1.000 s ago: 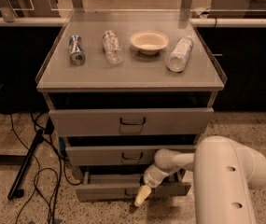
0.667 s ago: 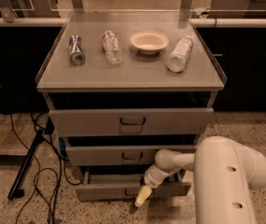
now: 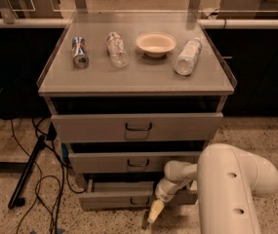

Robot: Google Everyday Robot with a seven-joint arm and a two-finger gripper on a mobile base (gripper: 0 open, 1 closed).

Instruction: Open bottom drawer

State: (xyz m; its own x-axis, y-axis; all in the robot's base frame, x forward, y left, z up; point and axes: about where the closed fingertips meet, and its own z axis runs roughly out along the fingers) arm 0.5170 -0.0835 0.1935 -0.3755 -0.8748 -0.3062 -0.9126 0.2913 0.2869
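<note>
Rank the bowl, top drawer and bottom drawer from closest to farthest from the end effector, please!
The end effector hangs low in front.
1. Bottom drawer, right behind it.
2. Top drawer, higher up.
3. Bowl, up on top, farthest.

- On the cabinet top, upper centre of the frame, a row runs left to right: can, left bottle, bowl, right bottle.
- Below it, stacked: top drawer, middle drawer, bottom drawer.
- The gripper sits at lower centre, before the bottom drawer's front.
- The arm fills the lower right.
- Cables lie on the floor, lower left.
</note>
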